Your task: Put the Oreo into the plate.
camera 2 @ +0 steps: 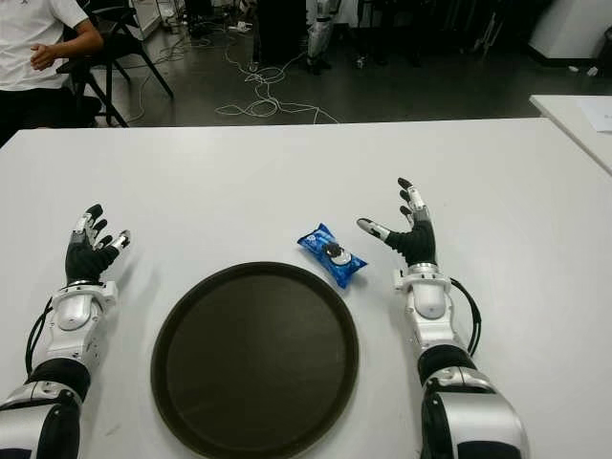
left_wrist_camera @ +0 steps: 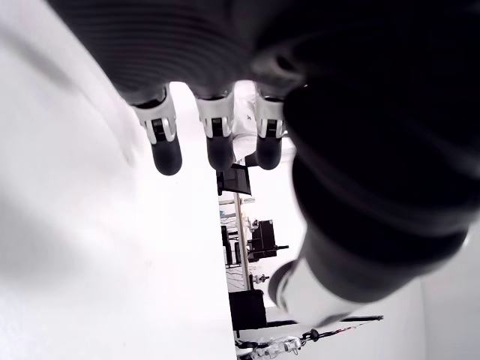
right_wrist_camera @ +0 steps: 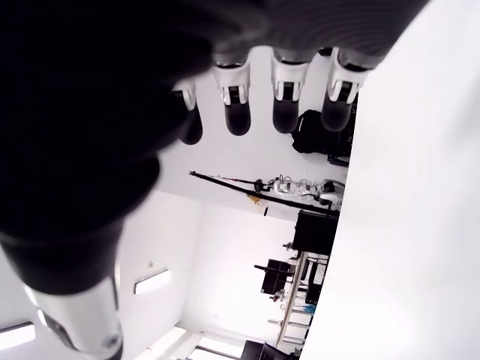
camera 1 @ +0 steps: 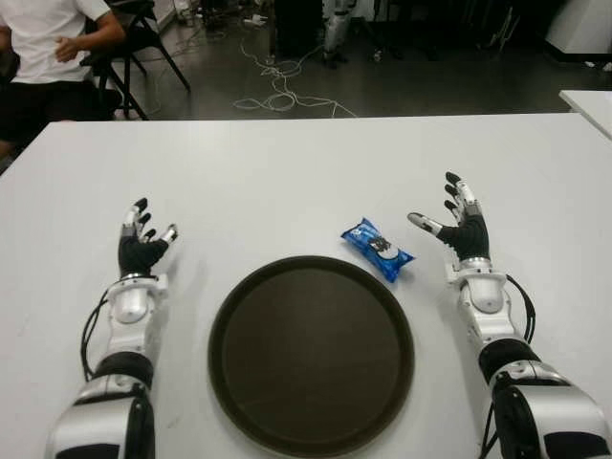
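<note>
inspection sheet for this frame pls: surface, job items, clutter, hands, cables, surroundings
Surface: white table, bare apart from the job items.
Job's things: blue Oreo pack on the table just beyond the plate's far right edge, not in it; dark round plate holds nothing.
Clutter: nothing seen.
Hands: left hand left of the plate, open; right hand right of the Oreo pack, open, not touching it.
Cables: loose cables on the floor beyond the table.
Surroundings: seated person at far left, chair.
</note>
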### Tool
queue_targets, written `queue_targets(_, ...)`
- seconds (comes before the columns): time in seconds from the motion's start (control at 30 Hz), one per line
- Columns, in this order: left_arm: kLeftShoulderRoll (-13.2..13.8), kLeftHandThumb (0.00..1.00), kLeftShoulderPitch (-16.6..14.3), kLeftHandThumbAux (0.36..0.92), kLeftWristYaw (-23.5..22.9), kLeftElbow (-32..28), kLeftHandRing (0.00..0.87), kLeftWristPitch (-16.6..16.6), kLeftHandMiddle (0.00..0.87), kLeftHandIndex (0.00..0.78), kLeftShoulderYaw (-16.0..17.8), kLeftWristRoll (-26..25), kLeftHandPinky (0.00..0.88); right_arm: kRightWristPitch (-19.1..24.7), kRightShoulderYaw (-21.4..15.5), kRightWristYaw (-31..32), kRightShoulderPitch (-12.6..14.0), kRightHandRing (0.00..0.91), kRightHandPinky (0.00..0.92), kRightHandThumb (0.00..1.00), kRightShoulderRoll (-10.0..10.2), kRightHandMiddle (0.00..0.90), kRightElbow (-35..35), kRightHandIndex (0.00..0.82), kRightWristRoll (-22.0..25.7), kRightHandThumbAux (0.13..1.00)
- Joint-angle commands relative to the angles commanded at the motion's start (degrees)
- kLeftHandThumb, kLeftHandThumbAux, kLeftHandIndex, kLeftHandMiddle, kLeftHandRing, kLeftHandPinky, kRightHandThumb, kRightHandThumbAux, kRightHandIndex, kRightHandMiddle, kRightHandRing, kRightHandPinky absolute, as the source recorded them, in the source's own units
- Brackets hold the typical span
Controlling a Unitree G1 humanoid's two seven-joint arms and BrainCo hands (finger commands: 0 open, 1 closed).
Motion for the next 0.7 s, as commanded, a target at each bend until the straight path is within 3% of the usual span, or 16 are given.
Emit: queue_targets(0.7,-0.2,0.000,0.0,0.907,0.3,0.1,0.004,-0.2,0.018,0.003,0.2,-0.2,0.015,0.6,-0.6,0.5,-0.1,0.000,0.000,0.000,0.3,0.000,0.1,0.000,0.7,0.764)
